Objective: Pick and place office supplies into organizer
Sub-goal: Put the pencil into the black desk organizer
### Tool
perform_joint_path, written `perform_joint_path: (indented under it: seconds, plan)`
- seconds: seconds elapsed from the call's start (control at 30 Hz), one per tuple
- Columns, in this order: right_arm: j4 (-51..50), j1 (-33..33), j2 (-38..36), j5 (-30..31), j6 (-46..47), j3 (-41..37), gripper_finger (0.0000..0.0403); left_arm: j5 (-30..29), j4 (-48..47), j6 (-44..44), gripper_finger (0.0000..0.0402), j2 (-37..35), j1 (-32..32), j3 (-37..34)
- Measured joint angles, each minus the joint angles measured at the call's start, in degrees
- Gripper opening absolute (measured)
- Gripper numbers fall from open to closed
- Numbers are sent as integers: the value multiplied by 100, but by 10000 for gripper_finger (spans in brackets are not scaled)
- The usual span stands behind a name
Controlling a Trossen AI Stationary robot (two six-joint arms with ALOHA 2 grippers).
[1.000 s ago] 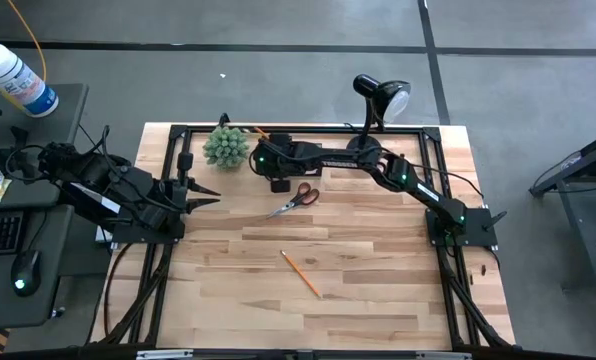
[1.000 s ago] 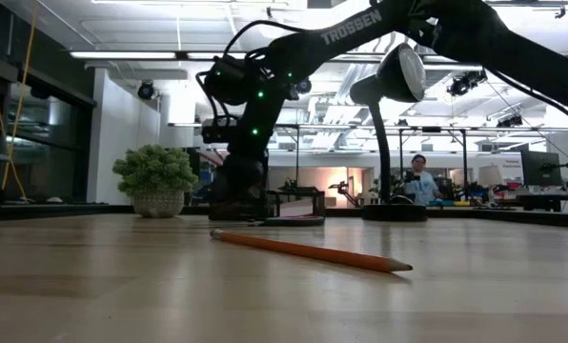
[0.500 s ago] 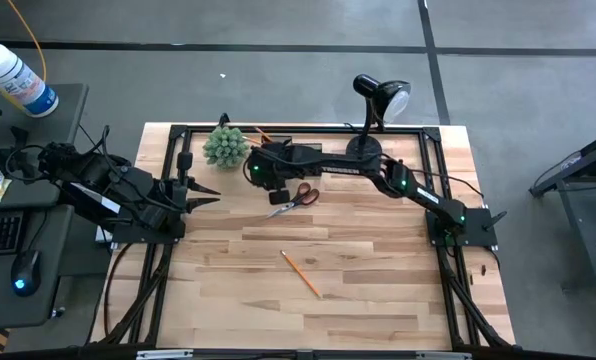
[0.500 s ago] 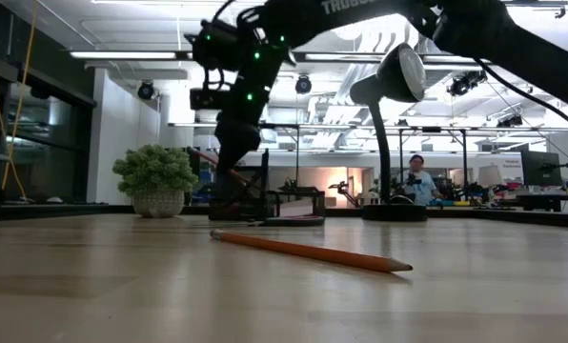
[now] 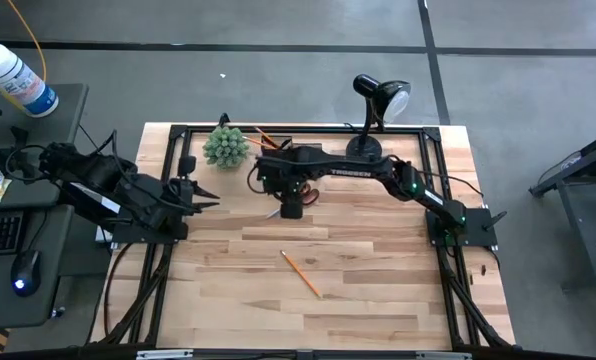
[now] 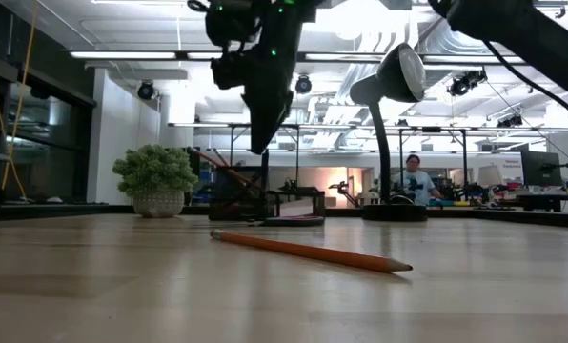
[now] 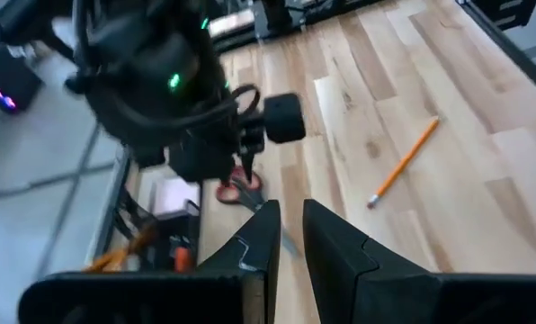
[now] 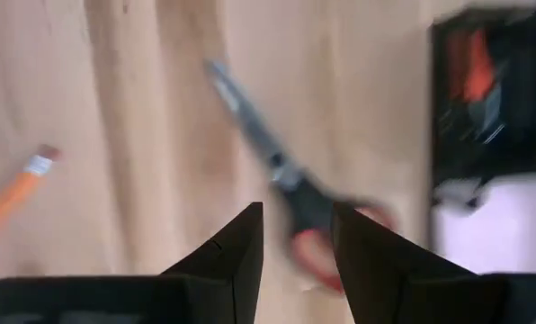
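Orange-handled steel scissors lie on wood table under right gripper, fingers apart, empty. Black organizer nearby. Left gripper waits at table's left edge, slightly apart.

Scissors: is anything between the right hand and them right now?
Nothing visible. The right hand hangs open above the scissors, which lie flat on bare table; the pencil lies off to one side and the organizer to the other.

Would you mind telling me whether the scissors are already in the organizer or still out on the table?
Out. The scissors lie flat on the table, beside the organizer, with the right gripper open above them.
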Motion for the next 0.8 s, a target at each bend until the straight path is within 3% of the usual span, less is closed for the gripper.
perform_joint_path:
  seconds: [0.13,0.4,0.67,0.8]
  plan:
    - [-334,355,2,32,1395,-13,123,59,4,-663,42,181,-2,0]
    - [16,1262,2,471,3561,-22,123,471,168,-2005,42,669,-6,0]
    - [137,1759,7,985,4363,-22,123,599,2036,-1608,42,1151,-762,0]
    - [106,1822,12,1039,4407,-22,123,119,2659,-1385,42,1216,-1365,0]
